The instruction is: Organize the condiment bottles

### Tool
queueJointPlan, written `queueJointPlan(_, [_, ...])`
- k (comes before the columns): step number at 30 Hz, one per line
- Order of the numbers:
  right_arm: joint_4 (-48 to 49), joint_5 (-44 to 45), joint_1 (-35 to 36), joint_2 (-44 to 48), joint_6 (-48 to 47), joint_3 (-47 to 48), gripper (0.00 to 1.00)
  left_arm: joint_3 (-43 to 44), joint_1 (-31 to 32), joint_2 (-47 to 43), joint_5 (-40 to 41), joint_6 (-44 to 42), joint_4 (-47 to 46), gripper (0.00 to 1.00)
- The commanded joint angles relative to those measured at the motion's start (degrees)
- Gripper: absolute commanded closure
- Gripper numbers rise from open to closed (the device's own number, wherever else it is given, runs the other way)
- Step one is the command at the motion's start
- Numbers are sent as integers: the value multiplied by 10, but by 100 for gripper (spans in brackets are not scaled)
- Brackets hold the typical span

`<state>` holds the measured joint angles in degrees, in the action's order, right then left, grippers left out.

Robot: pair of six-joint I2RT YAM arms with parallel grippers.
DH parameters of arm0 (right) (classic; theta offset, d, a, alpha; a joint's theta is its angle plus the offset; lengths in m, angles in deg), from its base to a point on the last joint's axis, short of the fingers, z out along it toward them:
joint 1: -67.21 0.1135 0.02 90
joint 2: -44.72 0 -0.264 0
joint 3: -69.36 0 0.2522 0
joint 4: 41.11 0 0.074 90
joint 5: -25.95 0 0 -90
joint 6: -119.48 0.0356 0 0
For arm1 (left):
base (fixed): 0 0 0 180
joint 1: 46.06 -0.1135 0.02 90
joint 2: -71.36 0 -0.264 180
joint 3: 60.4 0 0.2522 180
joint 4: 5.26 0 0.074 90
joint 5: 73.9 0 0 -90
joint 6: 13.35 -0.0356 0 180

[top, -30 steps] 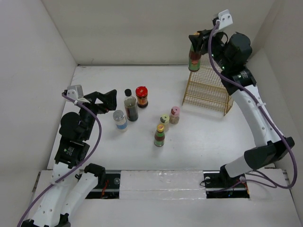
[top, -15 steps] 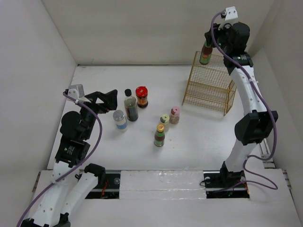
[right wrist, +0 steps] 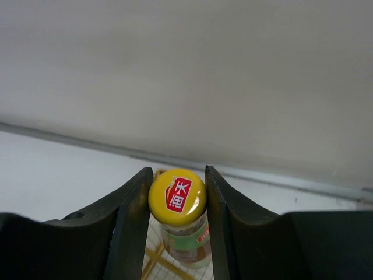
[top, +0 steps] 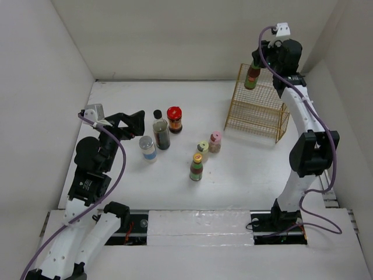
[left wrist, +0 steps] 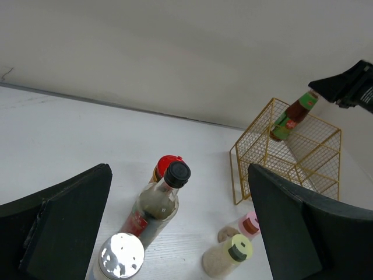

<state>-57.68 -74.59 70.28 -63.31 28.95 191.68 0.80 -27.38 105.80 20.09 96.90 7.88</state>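
Note:
My right gripper is shut on the yellow cap of a green-labelled bottle, held tilted above the back left corner of the gold wire basket. On the table stand a tall dark black-capped bottle, a red-lidded jar, a silver-lidded blue-labelled jar, a pink-capped shaker, a yellow-capped shaker and a second green-labelled bottle. My left gripper hangs open just left of the dark bottle, with nothing between its fingers.
White walls close in the table at the back and both sides. The basket stands at the back right, close to the right wall. The standing bottles cluster in the table's middle.
My right arm has shifted the held bottle slightly right, above the basket's left corner. The left arm has not moved.

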Motion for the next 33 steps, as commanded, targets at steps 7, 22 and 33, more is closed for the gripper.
queueJointPlan(7, [200, -1, -1, 76, 54, -191, 94, -3, 2, 6, -8, -1, -25, 0])
queueJointPlan(22, [175, -18, 4, 60, 60, -185, 27, 2, 2, 13, -14, -1, -25, 0])
queueJointPlan(33, [141, -86, 108, 210, 42, -234, 70, 7, 2, 2, 61, 29, -12, 0])
